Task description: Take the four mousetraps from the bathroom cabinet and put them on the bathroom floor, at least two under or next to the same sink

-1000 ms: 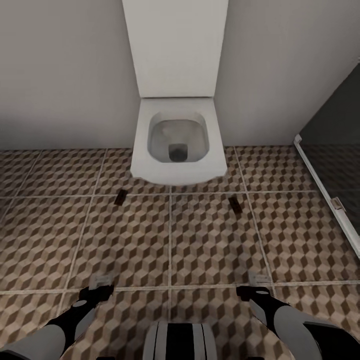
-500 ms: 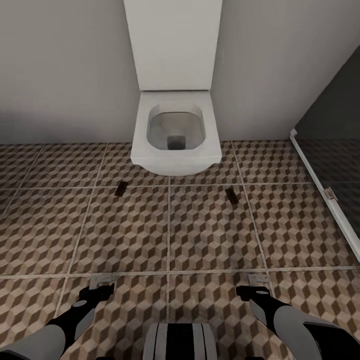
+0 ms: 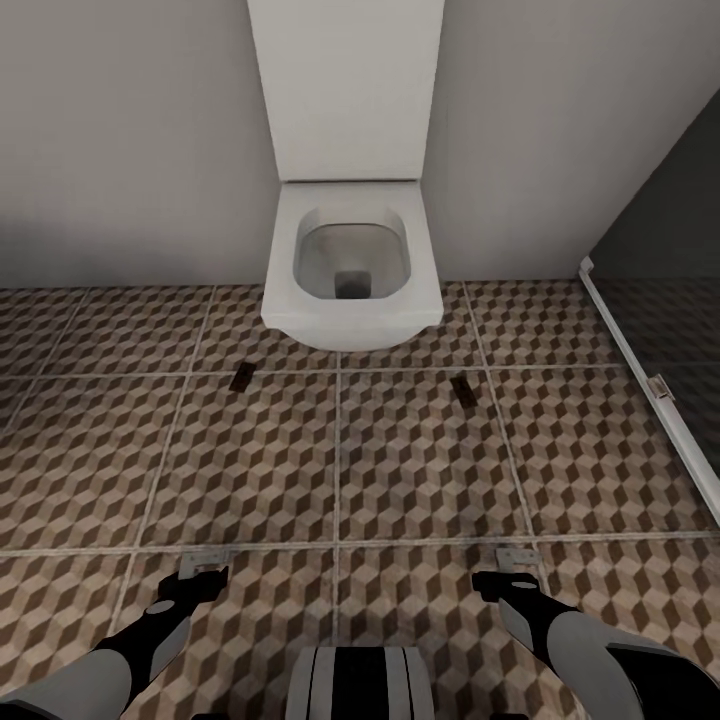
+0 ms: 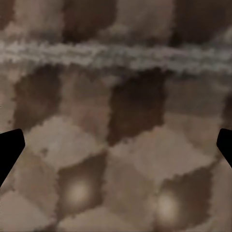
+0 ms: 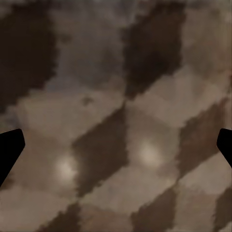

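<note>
Two mousetraps lie flat on the bathroom floor (image 3: 420, 470) in front of the toilet: one small dark brown mousetrap (image 3: 241, 377) on the left, a second mousetrap (image 3: 463, 391) on the right. My left gripper (image 3: 205, 567) and right gripper (image 3: 515, 562) hover low over the tiles nearer to me, well apart from both traps. In the wrist views the left gripper (image 4: 116, 150) and right gripper (image 5: 116, 150) are open, with only cube-patterned tile between the black fingertips (image 4: 9, 150). The cabinet and the bathroom sink are out of view.
A white toilet (image 3: 350, 270) with its lid up stands against the grey back wall. A dark glass panel with a white frame (image 3: 625, 345) runs along the right. Open tiled floor stretches left of the toilet and between the traps and my arms.
From one second ago to half a second ago the whole view shifted, with the toilet and tiles sliding up, so the camera moved. Since then nothing has moved. Both grippers stay open.
</note>
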Tool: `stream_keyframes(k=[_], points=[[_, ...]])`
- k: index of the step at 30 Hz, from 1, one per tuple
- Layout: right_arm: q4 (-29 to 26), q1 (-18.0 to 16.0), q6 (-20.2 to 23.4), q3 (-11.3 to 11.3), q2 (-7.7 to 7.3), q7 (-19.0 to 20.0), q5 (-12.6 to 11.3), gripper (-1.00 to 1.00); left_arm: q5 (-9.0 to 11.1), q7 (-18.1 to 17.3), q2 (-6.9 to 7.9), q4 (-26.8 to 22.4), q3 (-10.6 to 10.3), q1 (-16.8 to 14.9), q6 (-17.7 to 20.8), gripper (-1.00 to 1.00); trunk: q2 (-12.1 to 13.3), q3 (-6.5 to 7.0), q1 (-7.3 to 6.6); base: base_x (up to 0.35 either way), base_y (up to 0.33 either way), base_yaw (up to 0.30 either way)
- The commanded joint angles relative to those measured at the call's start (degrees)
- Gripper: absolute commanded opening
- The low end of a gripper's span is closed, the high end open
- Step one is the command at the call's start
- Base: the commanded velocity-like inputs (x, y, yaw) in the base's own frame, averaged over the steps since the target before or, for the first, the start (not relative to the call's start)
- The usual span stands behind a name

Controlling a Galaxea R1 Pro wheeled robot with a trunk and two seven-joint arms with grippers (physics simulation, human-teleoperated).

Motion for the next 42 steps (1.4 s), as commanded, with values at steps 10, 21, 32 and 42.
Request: stream_keyframes(k=[10,21,32,42], points=[[0.1,-0.1,-0.2,-0.5,-0.04,-0.2,0.6,1.00,0.4,0.5,0.00,0.0,-0.5,0.0,0.0,1.00,0.0,0.41,-0.06,-0.001,0.000,0.000],[0.1,-0.1,-0.2,-0.5,-0.04,-0.2,0.6,1.00,0.4,0.4,0.02,-0.1,-0.6,0.0,0.2,1.00,0.2,2.85,-0.34,0.000,0.000,0.000],[0.1,-0.1,-0.2,-0.5,-0.04,-0.2,0.6,1.00,0.5,0.1,0.04,-0.1,-0.6,0.0,0.3,1.00,0.3,5.29,-0.63,0.000,0.000,0.000],[0.1,-0.1,-0.3,-0.5,-0.04,-0.2,0.7,1.00,0.6,0.3,0.00,-0.1,-0.6,0.0,0.3,1.00,0.4,7.50,-0.89,0.000,0.000,0.000]])
